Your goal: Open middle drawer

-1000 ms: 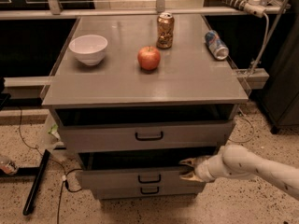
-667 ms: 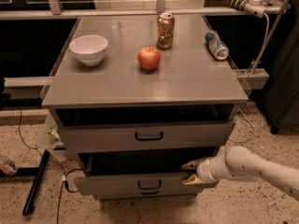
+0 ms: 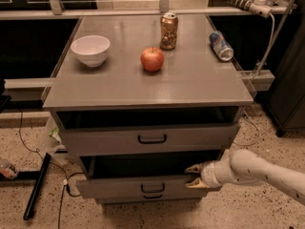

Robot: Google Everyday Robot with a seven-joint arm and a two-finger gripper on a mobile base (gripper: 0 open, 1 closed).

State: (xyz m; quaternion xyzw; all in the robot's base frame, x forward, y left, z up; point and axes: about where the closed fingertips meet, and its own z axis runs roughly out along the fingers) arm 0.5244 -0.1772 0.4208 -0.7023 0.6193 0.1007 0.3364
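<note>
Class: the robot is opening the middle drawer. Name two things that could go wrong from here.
The claw sits at the middle drawer's right end, away from its handle; an off-centre pull might skew the drawer or slip. A jolt might roll the tipped can off the cabinet top.

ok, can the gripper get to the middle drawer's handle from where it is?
Probably yes. The gripper, fingers open, sits at the right end of the middle drawer front; its handle lies further along that front, with nothing between them.
</note>
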